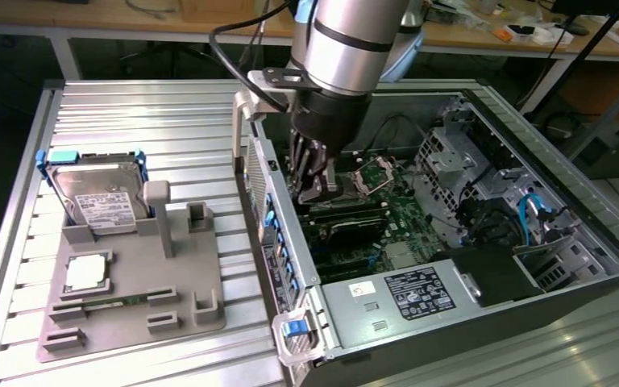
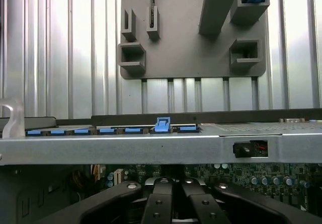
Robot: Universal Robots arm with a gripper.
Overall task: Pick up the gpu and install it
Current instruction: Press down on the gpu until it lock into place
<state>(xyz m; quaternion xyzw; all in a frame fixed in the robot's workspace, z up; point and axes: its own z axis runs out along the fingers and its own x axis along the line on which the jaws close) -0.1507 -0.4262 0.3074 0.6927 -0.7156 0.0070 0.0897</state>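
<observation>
We see even, bright overhead light glaring off the ribbed metal table, the open computer case shadowed inside, and dark, soft near-lens linkages in the wrist view.

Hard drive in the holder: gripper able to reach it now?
Probably, but not directly: the hard drive is uncovered above, yet the gripper sits inside the PC case, its side wall between them.
</observation>
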